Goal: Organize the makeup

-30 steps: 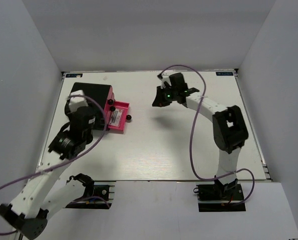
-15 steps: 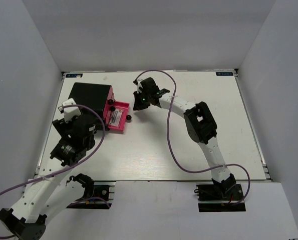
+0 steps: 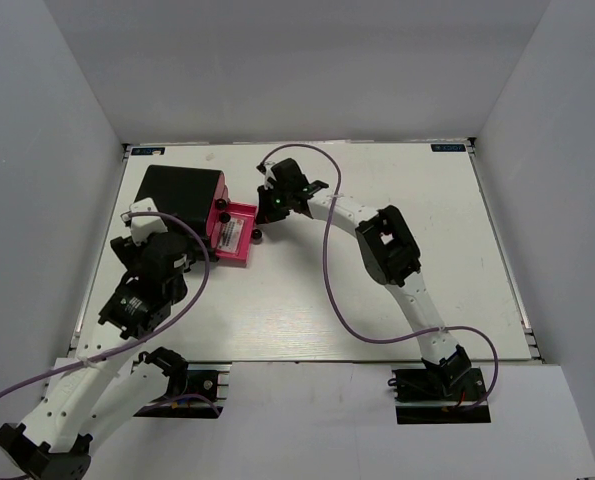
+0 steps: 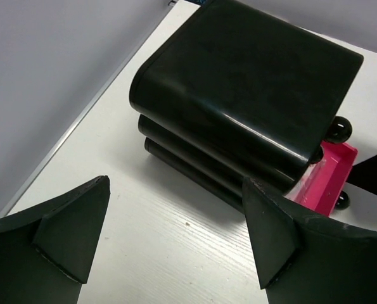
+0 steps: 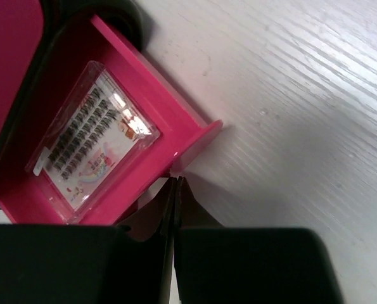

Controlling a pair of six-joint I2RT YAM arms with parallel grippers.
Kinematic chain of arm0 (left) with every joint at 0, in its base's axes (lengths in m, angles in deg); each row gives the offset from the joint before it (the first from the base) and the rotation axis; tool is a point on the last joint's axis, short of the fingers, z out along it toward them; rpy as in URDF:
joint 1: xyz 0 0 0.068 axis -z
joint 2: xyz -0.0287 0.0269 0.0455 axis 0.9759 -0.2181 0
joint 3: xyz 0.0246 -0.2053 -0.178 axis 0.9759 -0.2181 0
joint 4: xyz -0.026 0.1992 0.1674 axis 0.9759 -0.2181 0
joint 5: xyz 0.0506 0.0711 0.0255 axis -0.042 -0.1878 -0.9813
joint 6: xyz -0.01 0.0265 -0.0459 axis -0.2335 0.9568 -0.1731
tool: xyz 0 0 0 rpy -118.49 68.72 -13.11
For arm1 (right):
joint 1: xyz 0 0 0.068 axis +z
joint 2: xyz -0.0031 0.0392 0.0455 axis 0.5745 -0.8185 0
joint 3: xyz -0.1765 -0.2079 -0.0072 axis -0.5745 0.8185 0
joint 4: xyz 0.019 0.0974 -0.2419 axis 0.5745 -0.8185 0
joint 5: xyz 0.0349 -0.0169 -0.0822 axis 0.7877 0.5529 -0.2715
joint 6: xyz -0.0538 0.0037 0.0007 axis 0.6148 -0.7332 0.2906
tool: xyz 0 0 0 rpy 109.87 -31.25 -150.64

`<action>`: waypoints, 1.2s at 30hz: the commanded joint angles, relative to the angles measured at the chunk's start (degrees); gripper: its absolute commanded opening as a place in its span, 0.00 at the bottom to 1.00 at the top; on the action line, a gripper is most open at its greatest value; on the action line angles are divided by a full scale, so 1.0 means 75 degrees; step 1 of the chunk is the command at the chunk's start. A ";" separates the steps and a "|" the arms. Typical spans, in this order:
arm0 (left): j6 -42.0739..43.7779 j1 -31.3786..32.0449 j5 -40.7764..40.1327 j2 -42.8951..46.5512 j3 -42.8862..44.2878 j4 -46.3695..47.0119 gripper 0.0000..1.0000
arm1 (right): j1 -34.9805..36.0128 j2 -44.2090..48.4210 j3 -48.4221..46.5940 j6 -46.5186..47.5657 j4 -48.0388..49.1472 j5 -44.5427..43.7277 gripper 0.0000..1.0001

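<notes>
Inside pink drawer [image 5: 159,85], clear flat packet [image 5: 93,142]

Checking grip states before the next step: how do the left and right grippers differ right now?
The left gripper stands wide open; the right gripper is pressed shut. The left gripper faces the side of the black case and is clear of it; the right gripper's tips sit at the outer corner of the pink tray, and contact there is unclear. Both have black fingers and hold nothing.
</notes>
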 commanded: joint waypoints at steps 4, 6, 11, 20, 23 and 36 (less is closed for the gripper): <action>0.0107 -0.0022 0.0276 0.0152 -0.0072 0.0198 0.95 | 0.0171 -0.0326 -0.0806 -0.0301 0.0551 0.0803 0.00; 0.0118 -0.0022 0.0288 0.0152 -0.0072 0.0186 0.95 | 0.0217 -0.0408 -0.0947 -0.0302 0.0715 0.1027 0.00; 0.0107 -0.0022 0.0370 0.0141 -0.0072 0.0198 0.95 | 0.0311 -0.0502 -0.1018 -0.0243 0.1020 0.1273 0.00; 0.0118 -0.0092 0.0382 0.0129 -0.0084 0.0186 0.95 | 0.0428 -0.0795 -0.1111 -0.0266 0.1653 0.1671 0.03; 0.0107 -0.0092 0.0394 0.0117 -0.0084 0.0210 0.95 | 0.0417 -0.0877 -0.1135 -0.0395 0.2062 0.1905 0.04; 0.0118 -0.0092 0.0394 0.0082 -0.0084 0.0210 0.95 | 0.0464 -0.1241 -0.1217 -0.0688 0.2988 0.2526 0.09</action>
